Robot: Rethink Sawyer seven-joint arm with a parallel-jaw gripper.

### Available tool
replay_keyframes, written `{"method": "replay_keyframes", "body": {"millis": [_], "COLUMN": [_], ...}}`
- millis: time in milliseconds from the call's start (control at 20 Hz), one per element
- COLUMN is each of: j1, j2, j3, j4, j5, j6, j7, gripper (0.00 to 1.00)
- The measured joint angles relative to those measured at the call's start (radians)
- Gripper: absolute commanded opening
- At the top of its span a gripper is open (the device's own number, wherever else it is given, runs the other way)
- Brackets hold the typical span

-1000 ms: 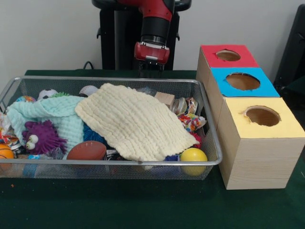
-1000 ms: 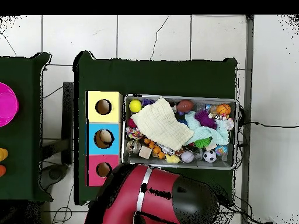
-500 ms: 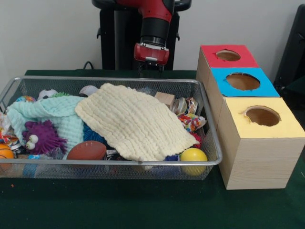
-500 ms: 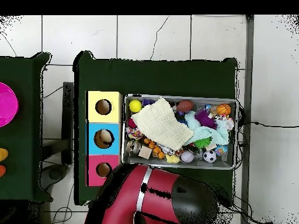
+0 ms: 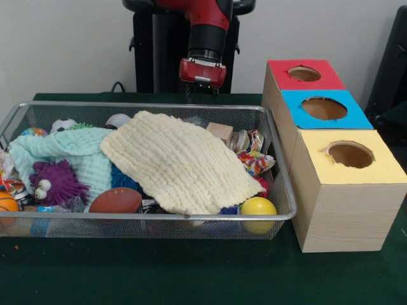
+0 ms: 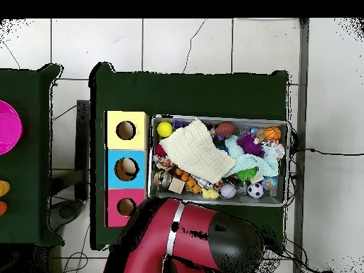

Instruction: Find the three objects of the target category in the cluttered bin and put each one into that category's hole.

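The gripper (image 5: 201, 95) is held above the far rim of the wire mesh bin (image 5: 289, 197); its fingers are spread. A cream cloth (image 5: 178, 162) is draped over the clutter, beside a mint cloth (image 5: 76, 152), a purple spiky toy (image 5: 56, 181), a brown football (image 5: 116, 201) and a yellow ball (image 5: 258, 207). Red (image 5: 304, 74), blue (image 5: 324, 108) and yellow (image 5: 350, 154) holes are seen in the sorting box alongside the bin.
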Motion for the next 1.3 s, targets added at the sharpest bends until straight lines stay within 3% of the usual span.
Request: {"method": "replay_keyframes", "body": {"millis": [550, 1300], "j1": [0.0, 0.0], "j2": [0.027, 0.063], "j3": [0.0, 0.0], "j4": [-0.026, -0.055], "j5": [0.0, 0.013], "j6": [-0.1, -0.128], "j7": [0.0, 0.0], "gripper": [1.0, 1.0]}}
